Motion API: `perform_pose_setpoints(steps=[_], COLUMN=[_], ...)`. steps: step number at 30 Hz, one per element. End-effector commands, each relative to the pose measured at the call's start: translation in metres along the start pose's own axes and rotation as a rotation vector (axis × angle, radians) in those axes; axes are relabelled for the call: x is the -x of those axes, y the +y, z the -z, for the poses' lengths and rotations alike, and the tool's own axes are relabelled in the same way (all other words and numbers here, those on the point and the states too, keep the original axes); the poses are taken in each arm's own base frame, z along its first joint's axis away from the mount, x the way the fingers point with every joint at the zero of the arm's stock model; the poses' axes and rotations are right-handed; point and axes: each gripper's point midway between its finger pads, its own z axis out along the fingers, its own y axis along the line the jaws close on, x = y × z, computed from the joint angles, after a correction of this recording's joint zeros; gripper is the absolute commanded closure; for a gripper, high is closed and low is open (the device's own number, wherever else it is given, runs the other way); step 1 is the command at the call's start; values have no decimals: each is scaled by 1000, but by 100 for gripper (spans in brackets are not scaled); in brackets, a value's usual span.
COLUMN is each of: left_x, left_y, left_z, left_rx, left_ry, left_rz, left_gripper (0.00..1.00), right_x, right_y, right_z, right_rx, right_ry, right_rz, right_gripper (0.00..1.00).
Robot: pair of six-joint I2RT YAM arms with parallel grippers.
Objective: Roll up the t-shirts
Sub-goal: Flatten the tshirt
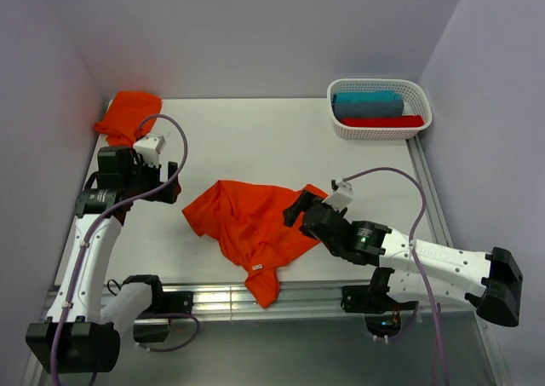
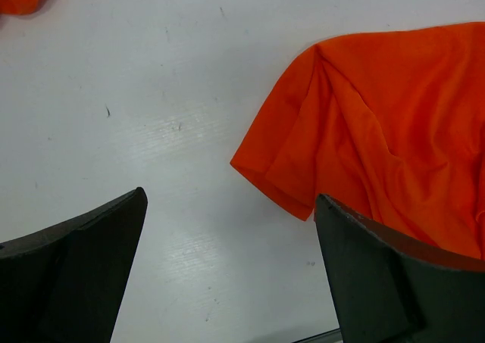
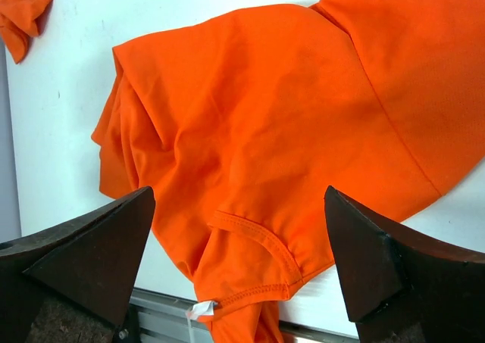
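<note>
Left tool [image 2: 231, 199], right tool [image 3: 239, 191] — wide, empty

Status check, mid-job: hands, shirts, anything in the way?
Left hand open, empty, over table beside centre t-shirt. Right hand open, over that shirt, crumpled, unrolled. Second t-shirt bunched far-left corner. Nothing in the way.

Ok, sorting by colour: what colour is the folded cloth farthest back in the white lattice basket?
Teal; the folded cloth shows best in the top external view.
</note>
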Motion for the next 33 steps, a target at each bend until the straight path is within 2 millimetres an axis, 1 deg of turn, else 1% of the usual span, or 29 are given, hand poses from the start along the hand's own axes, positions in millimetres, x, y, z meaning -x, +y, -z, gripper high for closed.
perform_pose_setpoints(steps=[1, 5, 6, 9, 11, 15, 19, 20, 25, 28, 33], left_x=[17, 18, 18, 19, 18, 20, 21, 22, 19, 20, 21], left_y=[2, 3, 4, 5, 6, 7, 7, 8, 7, 7, 7], left_z=[9, 9, 9, 9, 8, 8, 11, 11, 11, 10, 9], left_rx=[12, 16, 20, 22, 28, 31, 33, 38, 35, 35, 30], left_ry=[-47, -45, -46, -42, -40, -39, -42, -44, -34, -33, -32], left_rz=[-27, -33, -33, -38, -41, -44, -48, -47, -44, -44, -38], left_gripper=[1, 1, 1, 1, 1, 1, 1, 1, 1, 1, 1], right_x=[3, -9, -14, -29, -41, -74, -102, -108, -126, -130, -129], right_y=[-4, -12, -19, -18, -24, -29, -37, -41, -46, -45, -42], right_z=[2, 4, 3, 6, 7, 14, 14, 12, 8, 5, -3], right_rx=[-7, -30, -43, -19, -28, -35, -69, -92, -72, -41, -21], right_ry=[-17, 33, 48, 107, 141, 229, 294, 305, 338, 338, 321], right_rz=[-18, -14, -9, -28, -31, 12, 56, 67, 28, -24, -52], right_gripper=[0, 0, 1, 7, 10, 13, 14, 14, 14, 14, 14])
